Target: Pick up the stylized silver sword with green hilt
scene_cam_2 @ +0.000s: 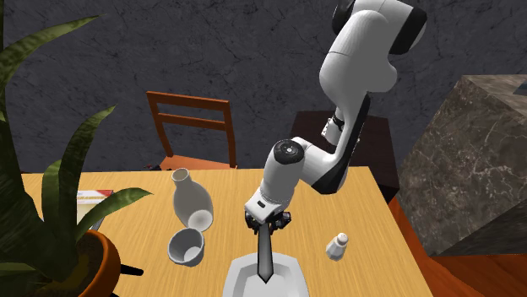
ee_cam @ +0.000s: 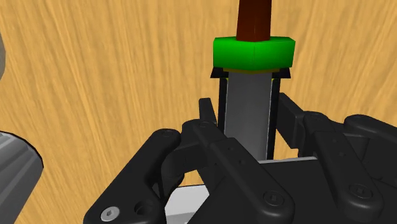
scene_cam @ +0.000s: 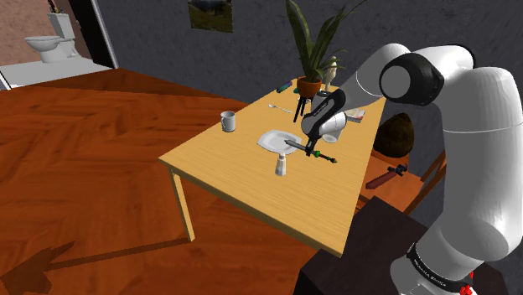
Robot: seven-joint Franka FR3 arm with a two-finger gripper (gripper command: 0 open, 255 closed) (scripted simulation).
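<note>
my jaws are closed narrow on the sword (ee_cam: 248,121). the black fingers (ee_cam: 220,108) press on either side of its grey blade, just short of the green guard (ee_cam: 253,53), and the brown grip (ee_cam: 253,19) runs on away from me beyond it. in the shoulder view the sword (scene_cam: 314,152) lies about level over the wooden counter (scene_cam: 226,159). its long axis crosses my jaws, with the blade end towards the white dish (scene_cam: 264,142) and the hilt towards that view's right. in the second exterior view the tip (scene_cam_2: 264,272) hangs over the dish's rim (scene_cam_2: 236,274), and a small shaker (scene_cam_2: 338,245) stands nearby. i cannot tell whether the sword is clear of the counter yet. i judge the next move to be a straight lift, kept level so the long blade does not swing.
</note>
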